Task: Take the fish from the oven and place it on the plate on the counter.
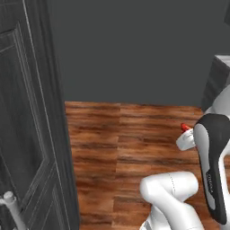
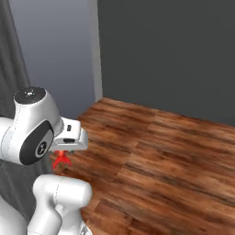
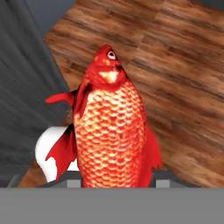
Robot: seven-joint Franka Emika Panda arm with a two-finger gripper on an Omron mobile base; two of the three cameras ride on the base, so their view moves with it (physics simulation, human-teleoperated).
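The red-orange fish point(image 3: 111, 127) stands up between my fingers in the hand view, head away from the hand, with wooden floor behind it. My gripper point(image 3: 116, 180) is shut on its tail end. In the left base view, a bit of the fish point(image 1: 185, 127) pokes out beyond the white hand at the right. Seen from the right base, the fish point(image 2: 60, 159) hangs below the hand, low over the floor beside the arm. The oven and the plate are out of view.
A dark grey panelled cabinet door point(image 1: 27, 117) with a silver handle point(image 1: 12, 209) stands close on the left. Brown wooden floor point(image 2: 160, 156) stretches ahead to a dark grey wall point(image 1: 134, 49). A grey cabinet corner point(image 1: 219, 76) shows at the right.
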